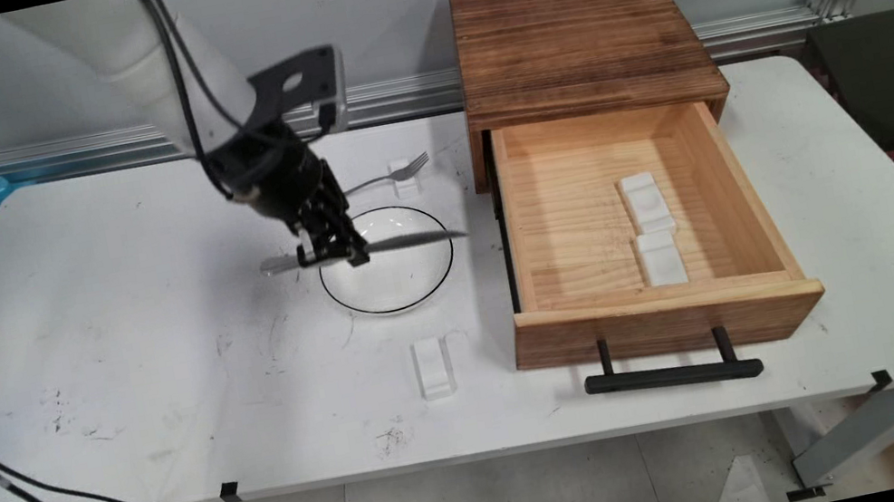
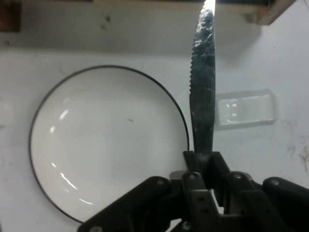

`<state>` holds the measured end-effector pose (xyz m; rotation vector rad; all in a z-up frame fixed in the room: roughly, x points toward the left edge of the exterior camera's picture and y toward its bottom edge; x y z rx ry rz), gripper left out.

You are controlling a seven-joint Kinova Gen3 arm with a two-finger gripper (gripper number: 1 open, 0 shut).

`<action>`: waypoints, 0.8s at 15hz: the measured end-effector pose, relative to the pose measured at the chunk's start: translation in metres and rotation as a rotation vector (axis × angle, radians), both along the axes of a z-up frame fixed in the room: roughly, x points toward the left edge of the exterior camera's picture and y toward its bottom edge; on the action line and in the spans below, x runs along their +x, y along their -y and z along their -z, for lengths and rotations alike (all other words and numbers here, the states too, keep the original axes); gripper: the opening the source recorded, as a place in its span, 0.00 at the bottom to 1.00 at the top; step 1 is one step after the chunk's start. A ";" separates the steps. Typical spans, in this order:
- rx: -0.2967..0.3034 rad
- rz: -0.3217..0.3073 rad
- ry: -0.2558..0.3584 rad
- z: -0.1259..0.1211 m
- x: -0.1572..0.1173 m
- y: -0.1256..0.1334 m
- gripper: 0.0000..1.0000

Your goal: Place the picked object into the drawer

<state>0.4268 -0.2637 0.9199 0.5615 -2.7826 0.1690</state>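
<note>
While clamped shut in the black two-finger tool (image 1: 332,251), the serrated steel table knife (image 1: 409,241) was judged stiff, light, slippery; held mid-length, above the black-rimmed white plate (image 1: 424,278).

The white table (image 1: 150,340) bears a plate (image 1: 392,295), fork (image 1: 396,171), clear blocks (image 1: 434,367) and wooden drawer box (image 1: 591,78).

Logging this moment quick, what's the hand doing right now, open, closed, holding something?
Hand: closed on a knife, held level above the black-rimmed plate.
</note>
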 end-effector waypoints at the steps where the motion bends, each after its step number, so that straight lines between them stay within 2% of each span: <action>1: -0.003 0.005 -0.001 -0.008 -0.003 0.005 0.00; 5: -0.028 0.017 -0.023 -0.035 -0.028 0.029 0.00; 12: -0.083 0.021 -0.087 -0.056 -0.089 0.071 0.00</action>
